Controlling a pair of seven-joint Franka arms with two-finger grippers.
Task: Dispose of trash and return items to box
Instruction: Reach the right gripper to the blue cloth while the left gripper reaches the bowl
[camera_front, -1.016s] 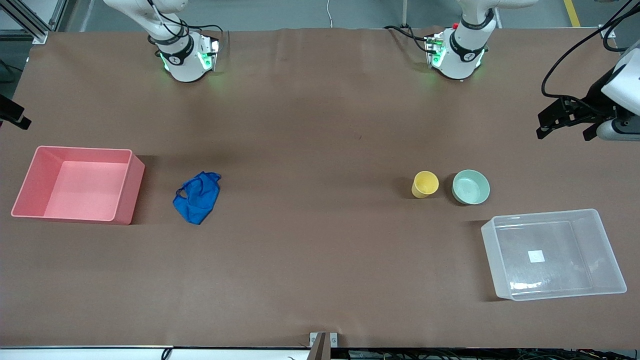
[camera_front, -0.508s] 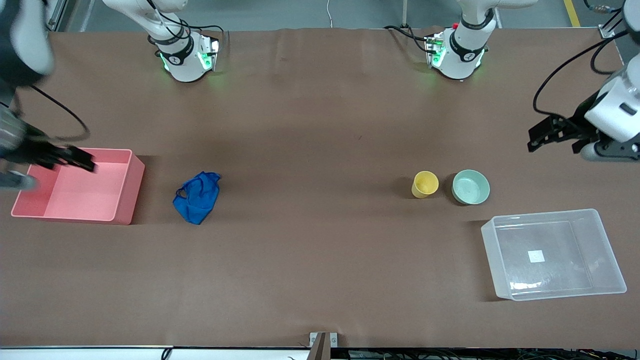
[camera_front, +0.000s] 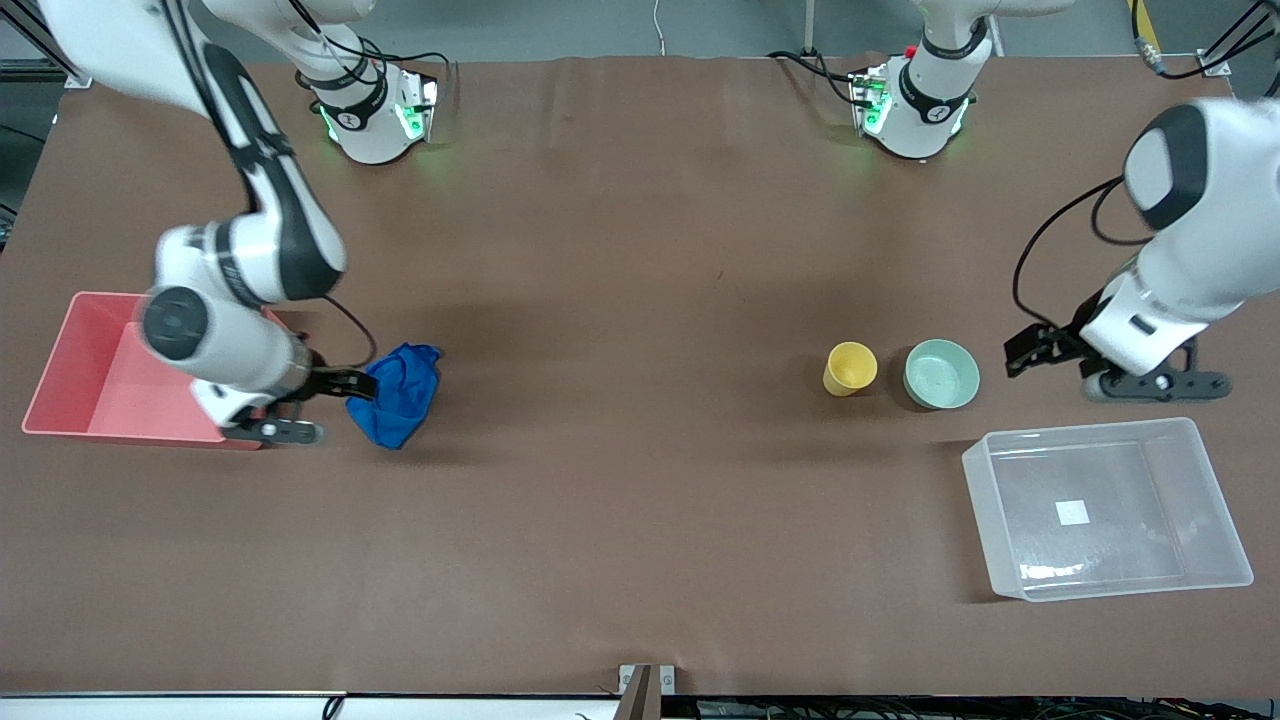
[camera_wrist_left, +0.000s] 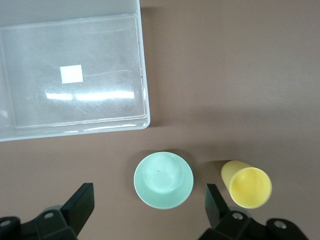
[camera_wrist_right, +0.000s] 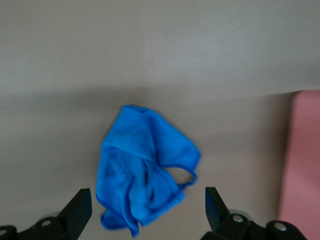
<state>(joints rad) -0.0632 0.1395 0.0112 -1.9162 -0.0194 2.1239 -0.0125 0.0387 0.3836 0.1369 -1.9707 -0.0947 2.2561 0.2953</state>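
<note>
Right gripper (camera_front: 345, 385): jaws spread wide, nothing between them, hanging over the edge of the crumpled bright-blue piece of thin soft trash (camera_front: 397, 394) on the side toward the pink opaque rectangular bin (camera_front: 75, 375). Left gripper (camera_front: 1030, 350): jaws likewise wide and empty, over bare table just beside the shallow mint-green round bowl (camera_front: 941, 373), toward the left arm's end. Risks, as judged from here: the blue trash is limp and lies flat, so a descent that stops short may pinch only a loose fold and let it slip off on the way to the bin; a descent too deep drives the fingertips into the brown table cover (camera_front: 640, 520). On the left side, the bowl sits close to the small yellow plastic cup (camera_front: 850, 368), so a finger coming down on the bowl's rim could nudge the cup over. In the right wrist view the trash (camera_wrist_right: 142, 172) lies ahead of the fingers, roughly centred between them. In the left wrist view the bowl (camera_wrist_left: 163, 179) sits between the fingers and the cup (camera_wrist_left: 246, 186) just outside one of them; height above the table is hard to judge. The clear, low-walled rectangular plastic box (camera_front: 1105, 505) lies nearer the front camera than bowl and cup, apparently empty but for its white label.
</note>
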